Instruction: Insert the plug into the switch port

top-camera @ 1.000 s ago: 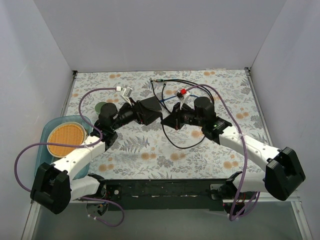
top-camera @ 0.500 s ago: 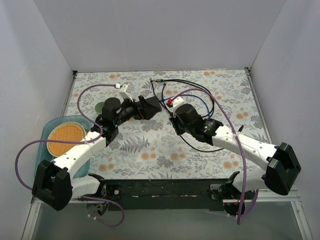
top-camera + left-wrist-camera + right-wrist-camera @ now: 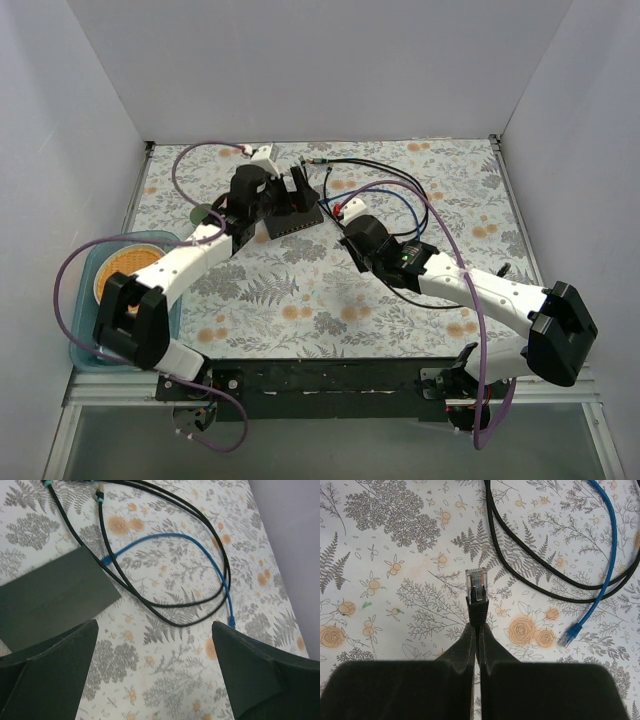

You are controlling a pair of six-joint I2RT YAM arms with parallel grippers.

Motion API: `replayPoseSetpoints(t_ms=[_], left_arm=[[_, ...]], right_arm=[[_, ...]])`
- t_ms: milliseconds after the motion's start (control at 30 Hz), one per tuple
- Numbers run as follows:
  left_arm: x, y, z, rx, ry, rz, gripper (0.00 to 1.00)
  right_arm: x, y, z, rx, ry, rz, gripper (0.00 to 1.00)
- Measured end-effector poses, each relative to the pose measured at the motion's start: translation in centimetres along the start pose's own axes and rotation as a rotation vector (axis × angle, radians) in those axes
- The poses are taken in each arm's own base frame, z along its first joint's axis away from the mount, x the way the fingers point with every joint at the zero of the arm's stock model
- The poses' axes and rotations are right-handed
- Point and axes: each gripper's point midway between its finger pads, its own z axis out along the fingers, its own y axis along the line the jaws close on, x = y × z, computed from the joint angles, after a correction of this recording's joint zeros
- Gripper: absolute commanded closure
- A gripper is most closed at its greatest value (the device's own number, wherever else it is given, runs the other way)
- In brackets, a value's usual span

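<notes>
The flat dark grey switch box [image 3: 292, 218] lies on the flowered table at the back middle. It also shows at the left of the left wrist view [image 3: 50, 600], and its ports are not visible there. My left gripper [image 3: 300, 190] is open and empty above the table [image 3: 155, 627], with the box below it. My right gripper [image 3: 345, 233] is shut [image 3: 476, 626] on the black boot of a clear plug [image 3: 476, 586]. The plug points forward over the table, to the right of and nearer than the box.
Two looped black cables [image 3: 165, 615] and a blue cable [image 3: 200, 555] with a loose plug [image 3: 568, 637] lie at the back right of the box. A teal tray [image 3: 85, 295] holding an orange disc [image 3: 125, 268] sits at the left edge.
My left arm has swung toward the back and its wrist has turned; the box has stayed where it was and now sits below the open jaws. My right gripper has moved down and to the right with the plug.
</notes>
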Motion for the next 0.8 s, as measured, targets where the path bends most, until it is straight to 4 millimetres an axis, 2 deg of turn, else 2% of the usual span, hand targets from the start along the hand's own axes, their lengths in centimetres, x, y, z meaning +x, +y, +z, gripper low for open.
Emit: replayPoseSetpoints(t_ms=[67, 200, 333, 433, 567, 667, 700, 800], left_arm=[[-0.5, 0.6, 1.9, -0.043, 0.024, 0.021, 0.02], [-1.7, 2.5, 7.1, -0.152, 0.072, 0.084, 0.02], [-0.7, 5.8, 11.9, -0.279, 0.153, 0.151, 0.02], [0.8, 8.4, 14.9, -0.357, 0.222, 0.197, 0.02], [3.6, 11.8, 17.3, -0.451, 0.314, 0.252, 0.02], [5.8, 14.0, 17.8, -0.507, 0.385, 0.284, 0.02], [6.3, 14.3, 17.9, -0.511, 0.396, 0.285, 0.02], [6.2, 14.5, 17.8, -0.521, 0.4, 0.299, 0.05]], right_arm=[[-0.1, 0.2, 0.0, -0.011, 0.0, 0.005, 0.99], [-0.4, 0.8, -0.3, -0.069, -0.007, 0.04, 0.99], [-1.4, 1.6, -1.2, -0.181, -0.032, 0.094, 0.99], [-2.5, 2.6, -2.1, -0.286, -0.061, 0.135, 0.99], [-3.5, 3.9, -3.2, -0.406, -0.088, 0.161, 0.99], [-3.9, 4.7, -3.9, -0.478, -0.096, 0.174, 0.99], [-4.0, 5.0, -4.1, -0.496, -0.098, 0.177, 0.99], [-4.3, 5.4, -4.6, -0.538, -0.107, 0.181, 0.99]])
